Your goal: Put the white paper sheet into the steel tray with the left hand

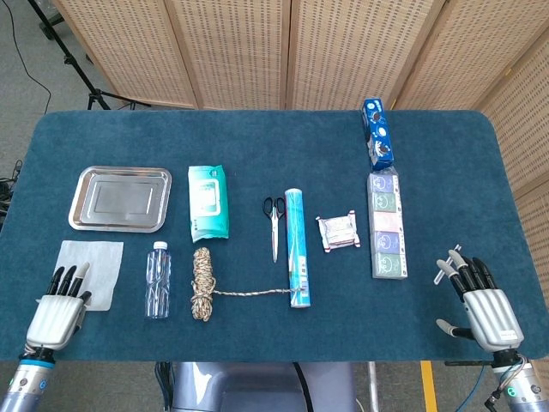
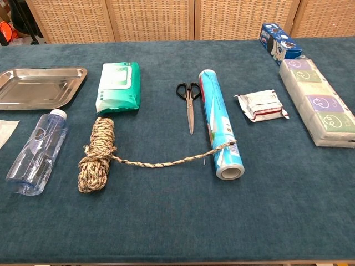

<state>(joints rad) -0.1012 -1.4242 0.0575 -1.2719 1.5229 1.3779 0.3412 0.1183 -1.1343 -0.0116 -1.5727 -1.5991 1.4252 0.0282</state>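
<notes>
Left hand (image 1: 57, 307) lies flat, fingers apart, fingertips on the paper sheet (image 1: 93, 260), at 6 o'clock of the steel tray (image 1: 82, 180); it grips nothing.

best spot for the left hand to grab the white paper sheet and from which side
Probably the near-left corner of the white paper sheet, where the left hand already has its fingertips. The sheet lies flat on the table, so a pinch of that edge from the robot's side, then a lift toward the steel tray just beyond, seems easiest.
</notes>
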